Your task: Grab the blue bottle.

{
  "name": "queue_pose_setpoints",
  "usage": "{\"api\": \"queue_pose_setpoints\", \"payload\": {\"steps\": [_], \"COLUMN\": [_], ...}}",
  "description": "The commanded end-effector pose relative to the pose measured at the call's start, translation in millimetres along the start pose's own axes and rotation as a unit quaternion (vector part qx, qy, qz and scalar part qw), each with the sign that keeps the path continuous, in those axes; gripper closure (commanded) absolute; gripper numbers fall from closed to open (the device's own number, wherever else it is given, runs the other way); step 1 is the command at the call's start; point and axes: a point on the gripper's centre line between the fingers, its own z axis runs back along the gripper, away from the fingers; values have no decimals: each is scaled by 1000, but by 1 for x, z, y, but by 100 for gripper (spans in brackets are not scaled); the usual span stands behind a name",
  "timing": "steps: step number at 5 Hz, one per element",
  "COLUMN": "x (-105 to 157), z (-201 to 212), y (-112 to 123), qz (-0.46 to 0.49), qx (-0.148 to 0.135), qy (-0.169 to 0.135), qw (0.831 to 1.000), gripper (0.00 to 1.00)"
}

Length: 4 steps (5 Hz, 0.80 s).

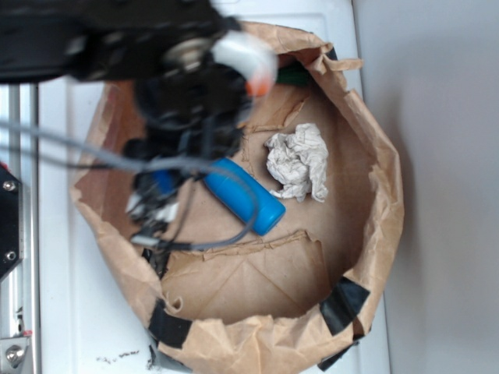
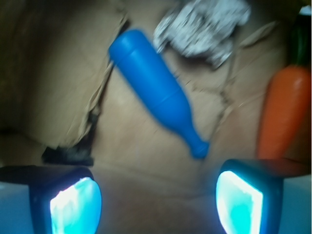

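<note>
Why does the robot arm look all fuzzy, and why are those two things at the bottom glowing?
Exterior view: the arm sits close to the camera, out of focus, while the blue bottle looks sharper. Wrist view: the open end effector pads catch bright light, and everything looks slightly soft.

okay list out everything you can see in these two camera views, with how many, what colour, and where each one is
blue bottle: one, bright blue, lying on its side on the bin floor, neck towards the gripper.
toy carrot: one, orange with a dark green top, right of the bottle in the wrist view.
crumpled paper: one, whitish, beside the bottle's wide end.
paper bin: one, brown with black tape patches, holding all of the above.
white surface: one, under the bin.
cables: dark, trailing over the bottle in the exterior view.
gripper: one, black with pale glowing pads, open, above the floor near the bottle's neck.
</note>
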Motion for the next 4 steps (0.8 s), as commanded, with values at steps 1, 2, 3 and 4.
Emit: {"api": "queue_pose_setpoints", "payload": {"steps": [1, 2, 3, 4], "x": [-6, 5, 17, 31], "z": [-13, -13, 0, 6], "y": [-37, -44, -44, -29], "qz": [6, 20, 32, 61], "qx": [41, 50, 45, 43], "qy": [-32, -26, -14, -8], "qw": [999, 998, 998, 997], "gripper": [0, 0, 0, 0]}}
